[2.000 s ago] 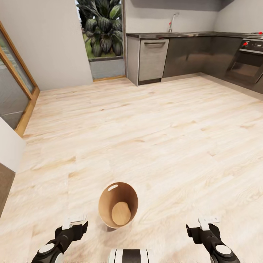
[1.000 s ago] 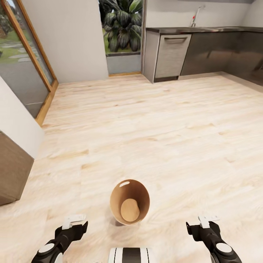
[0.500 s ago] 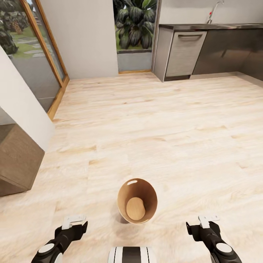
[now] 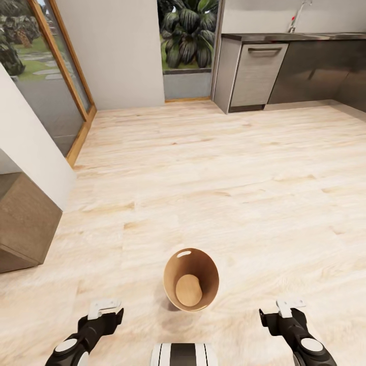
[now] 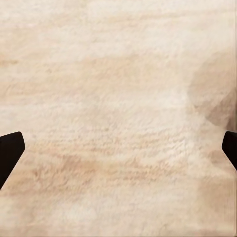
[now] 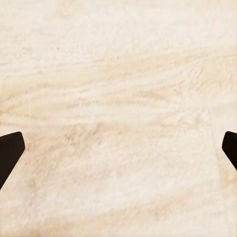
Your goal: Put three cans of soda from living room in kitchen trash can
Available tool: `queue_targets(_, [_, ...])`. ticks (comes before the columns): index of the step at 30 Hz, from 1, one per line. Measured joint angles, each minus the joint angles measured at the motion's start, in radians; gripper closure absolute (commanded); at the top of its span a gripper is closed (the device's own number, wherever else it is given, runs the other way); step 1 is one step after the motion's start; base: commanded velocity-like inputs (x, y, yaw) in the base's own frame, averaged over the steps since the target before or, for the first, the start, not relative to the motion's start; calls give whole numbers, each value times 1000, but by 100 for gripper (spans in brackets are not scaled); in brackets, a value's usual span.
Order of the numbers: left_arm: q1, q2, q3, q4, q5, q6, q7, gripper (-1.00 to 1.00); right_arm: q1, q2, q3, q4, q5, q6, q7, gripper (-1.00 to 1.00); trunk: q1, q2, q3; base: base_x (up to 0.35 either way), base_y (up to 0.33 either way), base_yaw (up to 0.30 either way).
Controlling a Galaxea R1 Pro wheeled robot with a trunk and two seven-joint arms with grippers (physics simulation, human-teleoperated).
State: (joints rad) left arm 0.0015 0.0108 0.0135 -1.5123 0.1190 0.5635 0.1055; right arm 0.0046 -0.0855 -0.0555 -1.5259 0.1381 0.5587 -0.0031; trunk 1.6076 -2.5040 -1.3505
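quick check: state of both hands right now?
Left hand: open, empty, bare wood floor between the fingers.
Right hand: open, empty, over floor too.

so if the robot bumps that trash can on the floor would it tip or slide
The trash can would probably tip rather than slide: it tapers to a base narrower than its rim. It looks empty, so it is likely light and easy to shove. The wood floor looks smooth, so some sliding is possible too.

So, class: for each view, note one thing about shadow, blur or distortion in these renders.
Head view: straight lines bend toward the edges, like the door frame; the bin casts a faint shadow on the floor. Left wrist view: soft wood grain, with a blurry brownish patch at one edge. Right wrist view: equally soft, no sharp shadow.
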Motion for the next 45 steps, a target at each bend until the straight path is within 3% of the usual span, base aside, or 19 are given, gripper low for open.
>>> queue_targets(14, [0, -18, -4, 0, 7, 1, -1, -100, 0, 1, 1, 0, 0, 10, 0, -100, 0, 0, 0, 0, 0, 0])
queue_targets(25, [0, -17, -7, 1, 8, 43, -1, -100, 0, 1, 1, 0, 0, 10, 0, -100, 5, -3, -42, 0, 0, 0])
queue_targets(45, [0, -13, -2, 6, 14, 38, 1, -100, -6, 2, 7, 5, 5, 18, 6, -100, 14, -7, -116, 0, 0, 0])
